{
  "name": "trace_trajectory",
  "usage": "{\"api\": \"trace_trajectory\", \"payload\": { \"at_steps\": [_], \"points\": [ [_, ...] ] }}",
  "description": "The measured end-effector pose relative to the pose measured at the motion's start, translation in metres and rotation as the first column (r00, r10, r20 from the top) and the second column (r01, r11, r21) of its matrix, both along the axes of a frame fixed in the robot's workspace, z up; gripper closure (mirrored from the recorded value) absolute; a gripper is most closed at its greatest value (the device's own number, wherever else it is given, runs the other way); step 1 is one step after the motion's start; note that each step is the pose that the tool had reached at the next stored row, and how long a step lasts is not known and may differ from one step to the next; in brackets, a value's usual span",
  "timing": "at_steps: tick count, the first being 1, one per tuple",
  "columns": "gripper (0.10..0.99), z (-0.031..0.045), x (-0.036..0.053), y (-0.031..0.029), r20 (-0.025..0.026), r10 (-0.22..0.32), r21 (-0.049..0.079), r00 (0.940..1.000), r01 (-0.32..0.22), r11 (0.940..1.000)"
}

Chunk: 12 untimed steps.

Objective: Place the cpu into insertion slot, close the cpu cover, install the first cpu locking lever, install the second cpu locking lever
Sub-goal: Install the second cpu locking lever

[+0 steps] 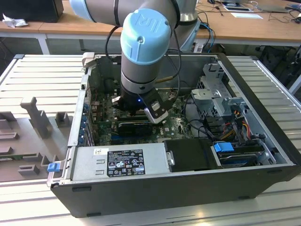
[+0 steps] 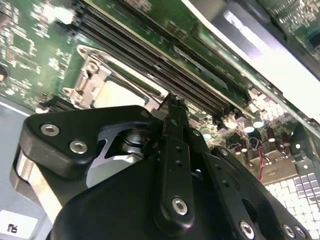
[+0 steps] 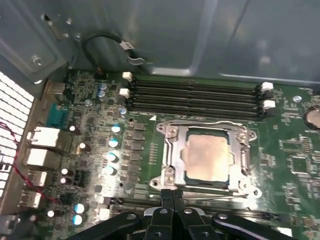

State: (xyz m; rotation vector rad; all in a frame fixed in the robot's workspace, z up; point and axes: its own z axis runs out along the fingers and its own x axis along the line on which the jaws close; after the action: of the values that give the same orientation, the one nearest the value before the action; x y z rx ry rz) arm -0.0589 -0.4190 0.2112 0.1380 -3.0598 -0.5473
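First wrist view has the pincer [image 3: 172, 192] with its two black fingertips pressed together, nothing between them, poised just beside the near edge of the slot [image 3: 207, 189]. Its tips are over the silvery rim at the socket's edge; whether they touch the metal cannot be told. Beyond them the cpu [image 3: 206, 156] lies flat inside the slot, its pale beige top framed by the cover [image 3: 172, 152], which lies down around the chip with the chip showing through its square opening. Four long black memory slots [image 3: 195, 95] run beside the far edge of the socket on the green board [image 3: 295, 150], and a row of small round capacitors [image 3: 111, 150] stands off to one side.

Second wrist view shows the same joined fingers [image 2: 172, 125] close above the board, with the cpu [image 2: 117, 95] and cover [image 2: 90, 70] just past the tip.

Exterior view shows the arm [image 1: 143, 52] reaching straight down into the open computer case [image 1: 178, 188], its wrist low over the board, with the grey power supply [image 1: 122, 160] along the case's near side. The case rests on a ribbed metal desk [image 1: 42, 75].
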Motion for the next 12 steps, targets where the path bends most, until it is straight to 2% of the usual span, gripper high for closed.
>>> {"api": "trace_trajectory", "payload": {
  "at_steps": [8, 12],
  "points": [
    [0.98, -0.0143, -0.0065, 0.0001, -0.0001, 0.0, 0.013, 1.0, 0.0, 0.9999],
    [0.98, -0.018, -0.0076, 0.0014, 0.0, 0.0, 0.032, 1.0, 0.0, 0.9995]
  ]
}}
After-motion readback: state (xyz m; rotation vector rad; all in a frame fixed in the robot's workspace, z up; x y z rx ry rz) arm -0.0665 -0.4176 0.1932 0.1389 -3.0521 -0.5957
